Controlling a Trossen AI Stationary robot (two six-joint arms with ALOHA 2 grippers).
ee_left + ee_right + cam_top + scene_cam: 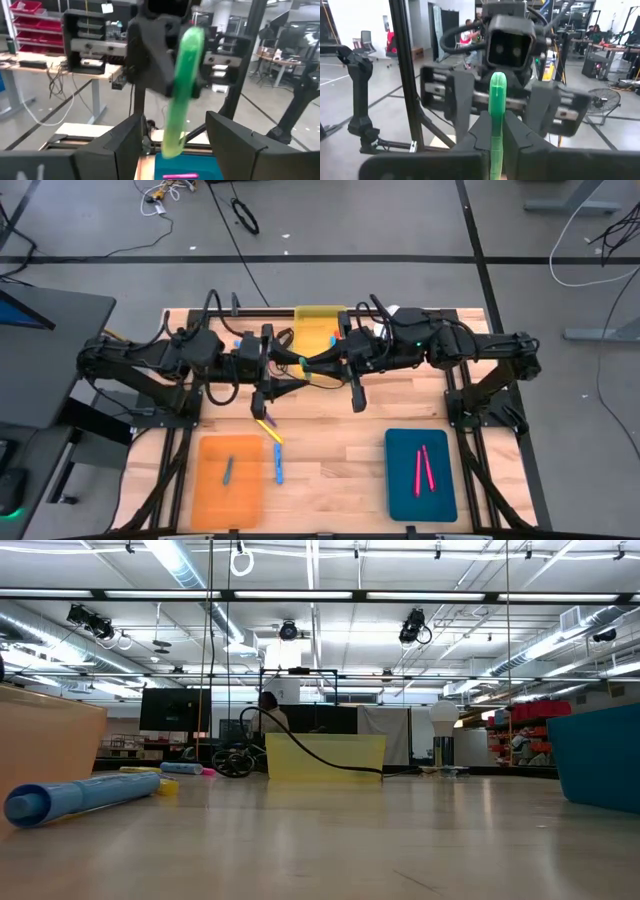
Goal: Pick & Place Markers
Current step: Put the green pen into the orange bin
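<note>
Pale wood-plank table [330, 435] on a grey floor w/ black tape lines; low view looks into a big workshop w/ strip lights, monitors, red parts bins.

Both arms meet mid-table, just below the flat yellow rectangular tray [318, 326] at 12 o'clock. Right gripper [492, 132]: fingers clamped tight on a bright green plastic marker [496, 125], which stands up between them. Left gripper [172, 137]: fingers spread about halfway, either side of that green marker [181, 95]; can't tell if they touch it.

Flat orange tray [230, 480] at 7 o'clock holds one blue marker [228, 470]. Dark teal tray [420, 475] at 5 o'clock holds two pink-red markers [423, 468]. Loose on the wood betw. centre and orange tray: a yellow marker [268, 429] and another blue stick [278, 463].

High view alone gives the tray layout. Low view shows no gripper, but does show a blue marker [85, 797] close at 9 o'clock and a black cable [315, 752] across the yellow tray. Wrist views alone show the green marker clearly.
</note>
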